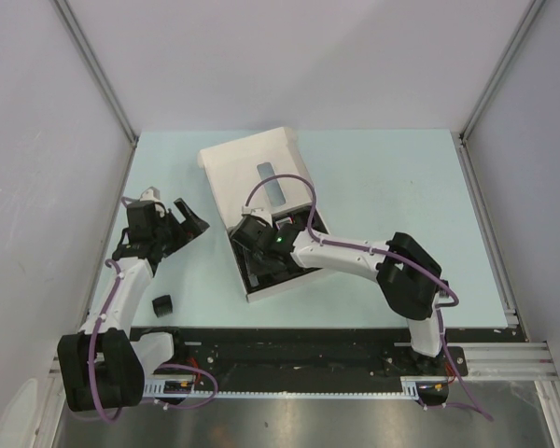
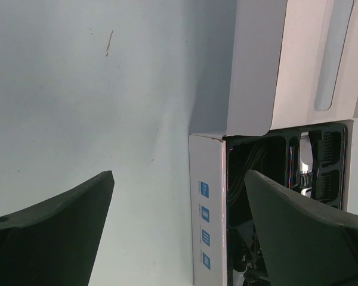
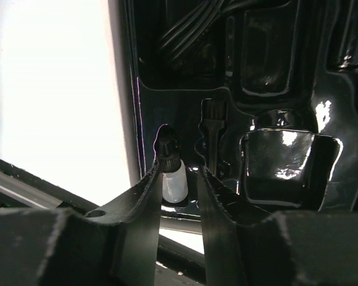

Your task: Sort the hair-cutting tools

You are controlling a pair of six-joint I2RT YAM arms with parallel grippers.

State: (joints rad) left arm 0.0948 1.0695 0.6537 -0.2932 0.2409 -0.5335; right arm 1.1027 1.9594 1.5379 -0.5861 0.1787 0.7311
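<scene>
The white box [image 1: 252, 168] lies open with its black tray [image 1: 254, 280] at the near end. My right gripper [image 1: 259, 240] is down in the tray. In the right wrist view its jaws [image 3: 180, 173] stand narrowly open around a small white bottle with a black cap [image 3: 174, 182]; the left finger touches it, the right finger is apart. A thin black brush [image 3: 211, 128] lies just beyond, and a coiled black cable [image 3: 191, 33] lies farther in. My left gripper [image 1: 182, 222] is wide open and empty left of the box. One black comb guard [image 1: 161, 305] sits on the table. The clipper is not clearly visible.
In the left wrist view, the box's side wall with blue icons [image 2: 206, 226] stands between my fingers [image 2: 71, 208], with comb guards [image 2: 325, 149] in the tray behind it. The raised lid [image 2: 298, 59] is above. Grey walls enclose the pale table [image 1: 392, 187].
</scene>
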